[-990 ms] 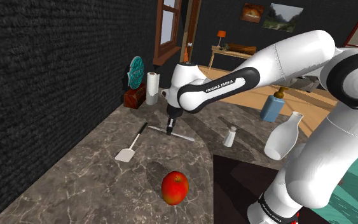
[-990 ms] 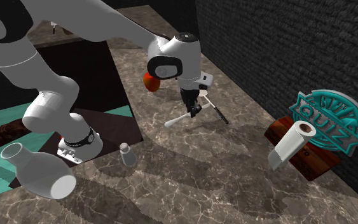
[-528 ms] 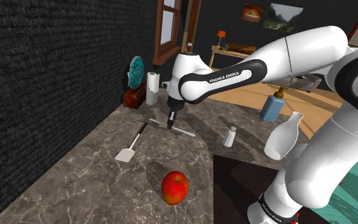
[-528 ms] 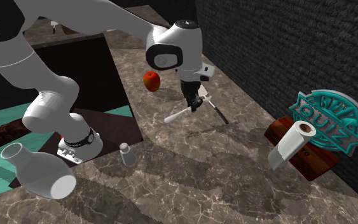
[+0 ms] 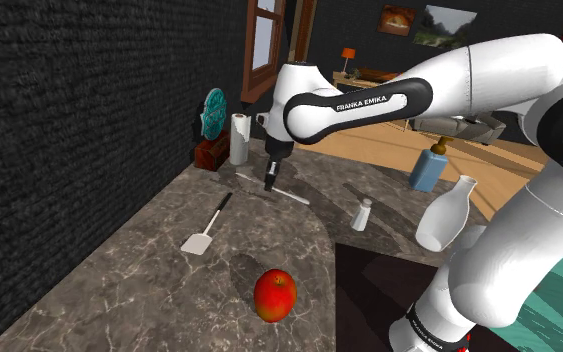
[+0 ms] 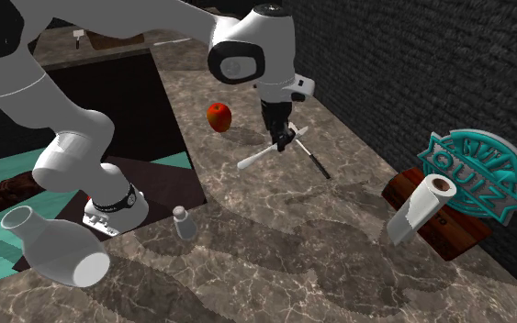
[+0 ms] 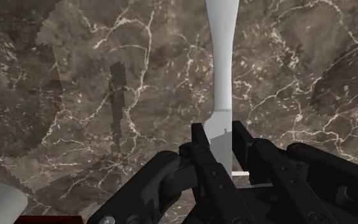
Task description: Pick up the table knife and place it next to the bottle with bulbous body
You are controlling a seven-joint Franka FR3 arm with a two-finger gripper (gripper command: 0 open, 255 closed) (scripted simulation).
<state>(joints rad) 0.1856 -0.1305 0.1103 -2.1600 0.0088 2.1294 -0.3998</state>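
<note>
My black gripper [image 5: 269, 184] is shut on the white table knife [image 5: 291, 194], which hangs level a little above the marble counter [image 5: 119, 280]. In the second exterior view the gripper [image 6: 284, 142] clasps the knife [image 6: 254, 161] near its middle. Seen from the wrist, the knife [image 7: 220, 63] runs straight out from between the gripper [image 7: 220, 137] fingers. The white bulbous bottle [image 5: 447, 213] is on the counter near its edge beside the arm's stand, at the shoulder view's right; in the second exterior view the bottle [image 6: 54, 248] is at the lower left.
A spatula [image 5: 209, 225] lies on the counter under and beside the knife. A red apple [image 5: 275, 294], a small shaker [image 5: 362, 213], a blue bottle [image 5: 428, 165], a paper towel roll [image 5: 239, 138], a brown box [image 5: 210, 153] and a teal quiz sign [image 6: 477, 174] are around.
The gripper has risen with the knife in it. The knife now hangs higher above the spatula.
</note>
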